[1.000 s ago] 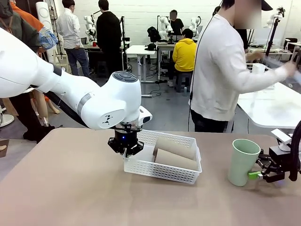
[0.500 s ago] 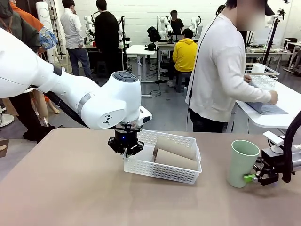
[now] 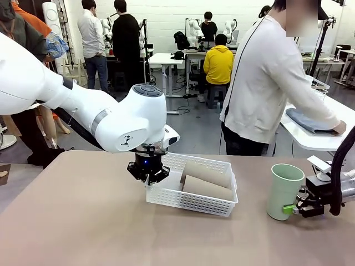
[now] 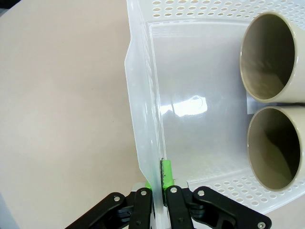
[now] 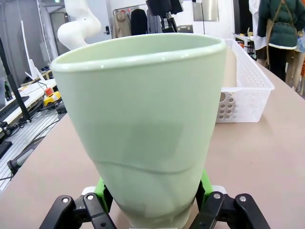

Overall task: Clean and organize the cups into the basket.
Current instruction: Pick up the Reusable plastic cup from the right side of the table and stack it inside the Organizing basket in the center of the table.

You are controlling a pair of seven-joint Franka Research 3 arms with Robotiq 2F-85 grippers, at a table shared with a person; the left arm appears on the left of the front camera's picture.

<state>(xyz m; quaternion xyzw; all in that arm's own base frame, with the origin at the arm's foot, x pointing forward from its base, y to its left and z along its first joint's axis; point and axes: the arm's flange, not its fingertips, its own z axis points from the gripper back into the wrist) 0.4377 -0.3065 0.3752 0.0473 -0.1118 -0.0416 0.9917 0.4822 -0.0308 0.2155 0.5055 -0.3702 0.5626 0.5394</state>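
Observation:
The white perforated basket sits mid-table with two brown cups lying side by side in it. My left gripper is shut on the basket's left wall. In the left wrist view its fingers pinch that wall, and both brown cups show their open mouths. The mint green cup stands upright at the right. My right gripper is shut on its base. In the right wrist view the green pads press both sides of the cup, whose wall is creased.
A person in a white top stands just past the far edge, turned toward another table at the right. Bare brown tabletop lies in front and to the left. The basket's end shows beyond the green cup.
My right gripper has closed on the green cup's base, and both have shifted slightly left. The left arm and basket have not moved. The person's arm has reached farther over the other table.

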